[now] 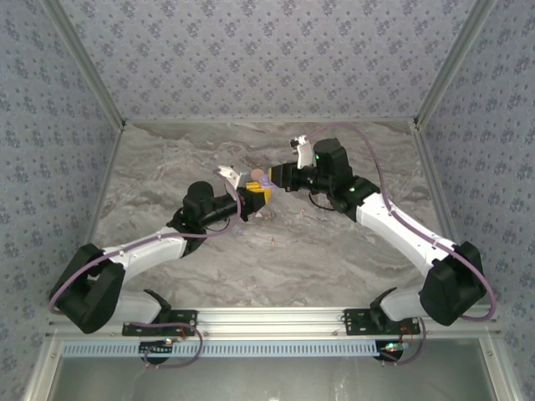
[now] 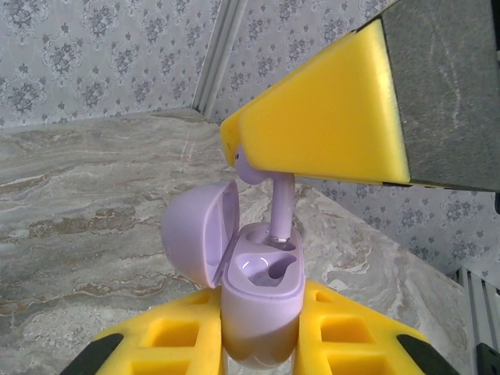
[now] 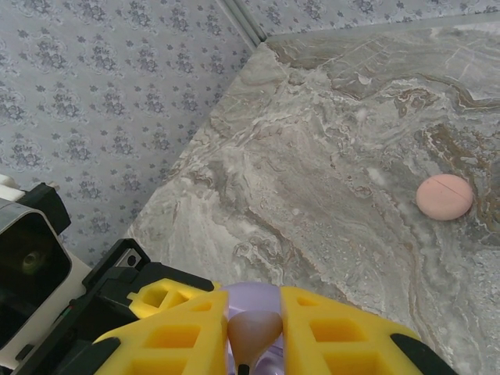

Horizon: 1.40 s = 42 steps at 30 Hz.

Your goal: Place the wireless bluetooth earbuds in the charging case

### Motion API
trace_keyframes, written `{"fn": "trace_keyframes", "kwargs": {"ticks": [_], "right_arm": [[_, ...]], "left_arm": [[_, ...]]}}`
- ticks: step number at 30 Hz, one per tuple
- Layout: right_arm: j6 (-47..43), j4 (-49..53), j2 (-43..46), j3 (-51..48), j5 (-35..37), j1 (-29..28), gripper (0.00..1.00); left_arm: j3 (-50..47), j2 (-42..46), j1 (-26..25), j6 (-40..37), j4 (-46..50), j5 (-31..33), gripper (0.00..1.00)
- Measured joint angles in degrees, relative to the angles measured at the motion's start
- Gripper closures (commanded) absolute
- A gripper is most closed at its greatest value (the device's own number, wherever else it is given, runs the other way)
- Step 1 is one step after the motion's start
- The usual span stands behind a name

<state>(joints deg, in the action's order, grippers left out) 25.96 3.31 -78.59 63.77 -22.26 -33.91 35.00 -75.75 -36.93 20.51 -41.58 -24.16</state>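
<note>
My left claw (image 2: 262,348) is pinched on the lower body of the lilac case (image 2: 262,301). It holds the case upright above the table (image 2: 70,211), with the lid (image 2: 195,234) swung open to the left. My right claw (image 3: 254,332) is pressed together on a lilac bud (image 2: 279,199). In the left wrist view the bud's head is tucked under one yellow finger (image 2: 328,109). Its stem points straight down, with the tip at the mouth of the farther well. The nearer well looks empty. From above, both claws meet over the middle of the table.

From my right wrist, what sits between the fingers is blurred (a lilac patch with a darker cone in front). I take it for the bud over the case but won't swear to it. A closed pink disc (image 3: 444,197) lies on the table well apart to the right.

I judge the bud feather-light, hard and glossy, so it is apt to twist or squirt out of my pads. The head is the place to hold it, gently, leaving the stem free. The case is light and rounded too. A low grip on its sides, clear of the hinge, suits it, since the hinge is probably the fragile part. A crooked push could tip the case in my grip.
</note>
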Motion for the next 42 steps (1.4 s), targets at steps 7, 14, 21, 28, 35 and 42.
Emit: {"fn": "trace_keyframes", "kwargs": {"ticks": [7,14,21,28,35,42], "right_arm": [[-0.5,0.3,-0.2,0.0,0.9,-0.4,0.76],[-1.6,1.2,-0.2,0.0,1.7,-0.8,0.76],[-2.1,1.6,-0.2,-0.2,2.6,-1.4,0.76],[-2.8,1.8,-0.3,-0.2,3.7,-1.9,0.75],[-3.1,2.7,-0.3,-0.2,5.2,-2.6,0.7],[-3.6,4.1,-0.3,-0.2,6.1,-3.0,0.59]], "left_arm": [[0.1,0.0,0.0,0.5,0.4,0.0,0.79],[0.1,0.0,0.0,0.6,0.9,0.2,0.79],[0.1,0.0,0.0,1.1,1.1,0.2,0.79],[0.1,0.0,0.0,1.2,1.1,0.5,0.79],[0.1,0.0,0.0,1.2,1.5,0.7,0.79],[0.1,0.0,0.0,1.2,1.6,1.1,0.79]]}}
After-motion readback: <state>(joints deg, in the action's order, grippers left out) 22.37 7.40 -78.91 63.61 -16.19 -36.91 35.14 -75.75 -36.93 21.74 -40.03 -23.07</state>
